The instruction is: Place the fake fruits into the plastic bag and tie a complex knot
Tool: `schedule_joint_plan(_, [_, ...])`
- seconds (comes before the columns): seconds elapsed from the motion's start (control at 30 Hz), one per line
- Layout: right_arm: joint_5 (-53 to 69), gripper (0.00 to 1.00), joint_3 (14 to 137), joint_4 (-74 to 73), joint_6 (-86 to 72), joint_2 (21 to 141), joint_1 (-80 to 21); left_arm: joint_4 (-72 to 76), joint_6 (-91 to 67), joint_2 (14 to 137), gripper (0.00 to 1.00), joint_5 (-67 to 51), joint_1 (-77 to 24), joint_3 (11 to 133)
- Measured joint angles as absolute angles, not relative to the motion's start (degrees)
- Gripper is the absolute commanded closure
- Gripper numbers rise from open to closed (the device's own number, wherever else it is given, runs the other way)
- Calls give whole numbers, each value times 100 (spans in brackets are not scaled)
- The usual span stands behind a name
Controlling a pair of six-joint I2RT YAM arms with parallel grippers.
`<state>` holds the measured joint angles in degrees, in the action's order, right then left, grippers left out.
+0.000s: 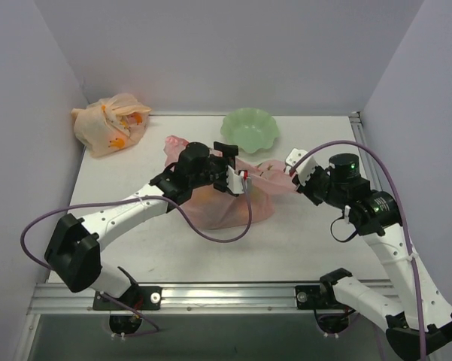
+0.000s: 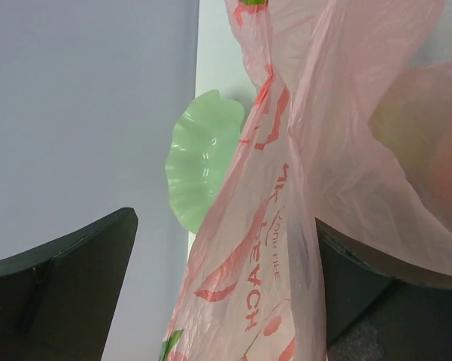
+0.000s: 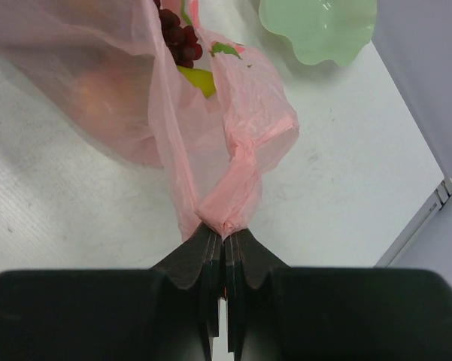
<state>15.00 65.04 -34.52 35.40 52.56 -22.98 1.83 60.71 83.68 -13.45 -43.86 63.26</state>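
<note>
The pink plastic bag (image 1: 229, 204) lies mid-table with fruits inside. The right wrist view shows dark grapes (image 3: 179, 37) and a yellow fruit (image 3: 200, 80) at the bag's mouth, and an orange shape (image 3: 98, 98) behind the film. My right gripper (image 3: 224, 232) is shut on a twisted handle of the bag (image 3: 244, 180), stretched to the right. My left gripper (image 2: 226, 286) hovers over the bag top, open wide. A printed strip of the plastic bag (image 2: 267, 256) hangs between its fingers (image 2: 60, 278), close to the right-hand one.
A green scalloped bowl (image 1: 250, 129) stands behind the bag, near the back wall. A pale orange tied bag (image 1: 109, 124) sits in the back left corner. Walls close the table on three sides, and a rail runs along the right edge (image 1: 359, 131).
</note>
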Motion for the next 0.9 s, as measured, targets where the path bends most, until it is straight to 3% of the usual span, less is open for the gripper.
schedule_joint_plan(0.2, [1717, 100, 6348, -3465, 3822, 5146, -2298, 145, 6058, 8753, 3, -1909, -4145, 6652])
schedule_joint_plan(0.3, [1802, 100, 6263, -3505, 3992, 5059, -2298, -110, 6014, 8997, 12, -2193, -4084, 6934])
schedule_joint_plan(0.33, [1835, 100, 6241, -3509, 4053, 5028, -2303, -220, 5992, 9078, 18, -2285, -4066, 7041])
schedule_joint_plan(0.37, [1859, 100, 6228, -3516, 4099, 5000, -2307, -340, 5957, 9168, 36, -2379, -4045, 7150])
schedule_joint_plan(0.43, [1894, 100, 6222, -3527, 4187, 4956, -2309, -611, 5902, 9338, 53, -2550, -4005, 7378])
schedule_joint_plan(0.47, [1896, 100, 6222, -3524, 4211, 4936, -2314, -803, 5909, 9424, 71, -2646, -3992, 7511])
schedule_joint_plan(0.53, [1894, 97, 6222, -3524, 4224, 4917, -2327, -1111, 5937, 9515, 82, -2808, -3972, 7671])
schedule_joint_plan(0.57, [1892, 82, 6222, -3524, 4209, 4917, -2331, -1260, 5968, 9524, 87, -2902, -3962, 7701])
schedule_joint_plan(0.6, [1894, 66, 6224, -3527, 4160, 4928, -2331, -1402, 6023, 9522, 100, -3000, -3948, 7703])
schedule_joint_plan(0.63, [1883, 43, 6226, -3529, 4097, 4941, -2331, -1557, 6075, 9518, 100, -3114, -3924, 7701])
schedule_joint_plan(0.67, [1868, 5, 6252, -3544, 3997, 4971, -2329, -1684, 6130, 9515, 100, -3205, -3903, 7690])
schedule_joint_plan(0.7, [1852, 0, 6298, -3551, 3931, 5017, -2327, -1765, 6200, 9504, 100, -3319, -3868, 7649])
schedule_joint_plan(0.9, [2556, 0, 6847, -3546, 3752, 5212, -1428, -2191, 6438, 9373, 100, -3894, -3566, 7450])
